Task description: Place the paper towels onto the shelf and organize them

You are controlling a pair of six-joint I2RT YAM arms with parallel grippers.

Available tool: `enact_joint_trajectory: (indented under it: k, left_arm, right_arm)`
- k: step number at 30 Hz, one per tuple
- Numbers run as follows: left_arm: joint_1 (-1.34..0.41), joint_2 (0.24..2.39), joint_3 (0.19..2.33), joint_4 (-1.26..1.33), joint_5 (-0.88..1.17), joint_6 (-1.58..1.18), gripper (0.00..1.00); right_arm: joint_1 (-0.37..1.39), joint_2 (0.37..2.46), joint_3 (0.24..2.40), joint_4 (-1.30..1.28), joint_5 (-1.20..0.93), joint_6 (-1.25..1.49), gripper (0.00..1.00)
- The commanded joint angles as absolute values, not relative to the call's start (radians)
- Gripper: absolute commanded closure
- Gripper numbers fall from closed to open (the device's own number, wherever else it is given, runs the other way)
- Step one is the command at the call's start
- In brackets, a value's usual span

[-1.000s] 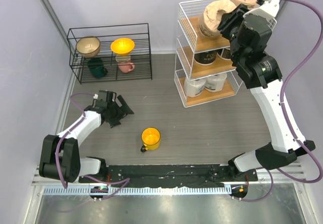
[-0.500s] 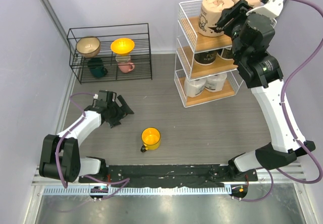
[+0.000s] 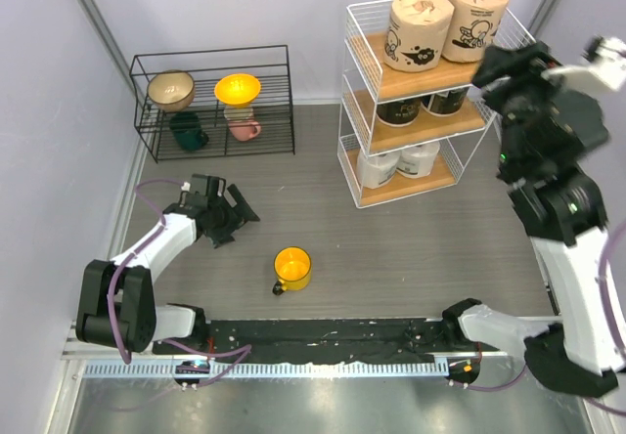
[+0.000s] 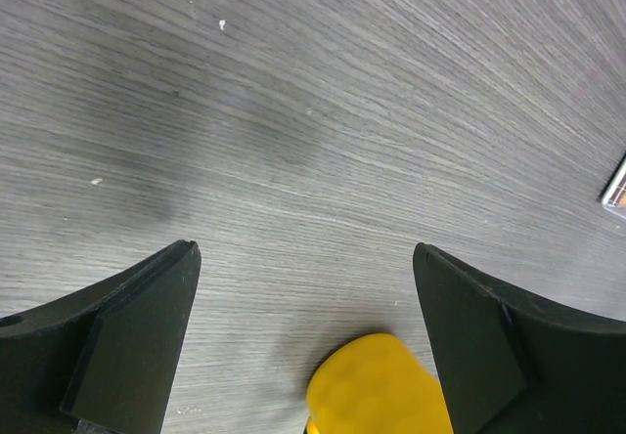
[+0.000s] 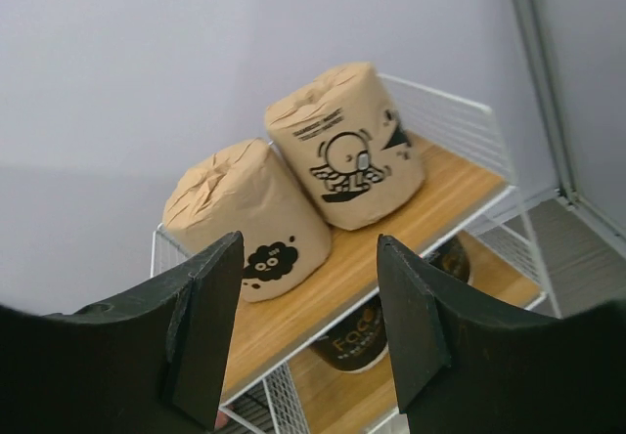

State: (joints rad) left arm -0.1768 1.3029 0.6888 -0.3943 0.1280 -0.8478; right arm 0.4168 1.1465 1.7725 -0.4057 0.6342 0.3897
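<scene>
Right gripper (image 3: 495,66) open, fingers spread, nothing held. It hangs just right of the shelf (image 3: 423,81) at top-board height and is clear of the wire. Right wrist view looks between the spread fingers (image 5: 207,326) at the top tier, so the gripper (image 5: 308,248) is aimed at it from a short way off.

Paper towels, all six on the shelf, two per board:
- Top board: two tan rolls with black cartoon print, upright and side by side, left one (image 3: 419,29), right one (image 3: 476,20). In the wrist view they sit close together, near one (image 5: 249,221), far one (image 5: 347,149). Can't tell whether they touch.
- Middle board: two rolls in dark printed wrap, left (image 3: 399,111), right (image 3: 445,103).
- Bottom board: two white rolls, left (image 3: 377,168), right (image 3: 418,158).

Shelf stands at far right of the table (image 3: 411,248).

Left gripper (image 3: 231,215) also open, fingers wide, empty, low over the tabletop at near left. Its wrist view shows bare table between the fingers (image 4: 132,326), with the yellow mug (image 4: 378,387) at the bottom edge. Gripper (image 4: 303,250) is not touching it.

From above, the yellow mug (image 3: 292,267) stands alone near the table's centre, right of the left gripper.

Black wire rack (image 3: 210,55) sits at far left, well apart from the shelf, and holds a tan bowl (image 3: 171,87), yellow bowl (image 3: 238,88), green mug (image 3: 188,132) and pink mug (image 3: 243,127).
</scene>
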Motion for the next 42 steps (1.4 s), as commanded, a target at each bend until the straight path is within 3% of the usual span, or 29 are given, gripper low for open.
enact_joint_trajectory:
  k: [1, 9, 12, 17, 20, 26, 42]
  left_arm:
    - [-0.181, 1.289, 0.755, -0.406, 0.158, -0.827, 0.05]
    - [-0.196, 1.246, 0.793, -0.391, 0.156, -0.877, 0.04]
    - [-0.222, 1.239, 0.816, -0.4, 0.155, -0.877, 0.05]
    - [-0.302, 1.221, 0.882, -0.429, 0.1, -0.847, 0.05]
    - [-0.324, 1.23, 0.914, -0.449, 0.092, -0.83, 0.05]
    - [-0.327, 1.224, 0.904, -0.472, 0.126, -0.802, 0.05]
    - [-0.327, 1.284, 0.887, -0.447, 0.259, -0.727, 0.05]
  right_arm:
    - [0.414, 1.028, 1.645, -0.42, 0.791, 0.345, 0.37]
    - [0.385, 1.014, 1.375, -0.506, 0.891, 0.322, 0.22]
    - [0.254, 1.006, 1.297, -0.496, 0.795, 0.359, 0.2]
    - [-0.09, 1.06, 1.226, -0.477, 0.402, 0.483, 0.2]
    - [-0.156, 1.095, 1.198, -0.451, 0.318, 0.518, 0.2]
    - [-0.227, 1.135, 1.135, -0.356, 0.177, 0.467, 0.21]
    - [-0.253, 1.15, 1.051, -0.077, 0.049, 0.23, 0.22]
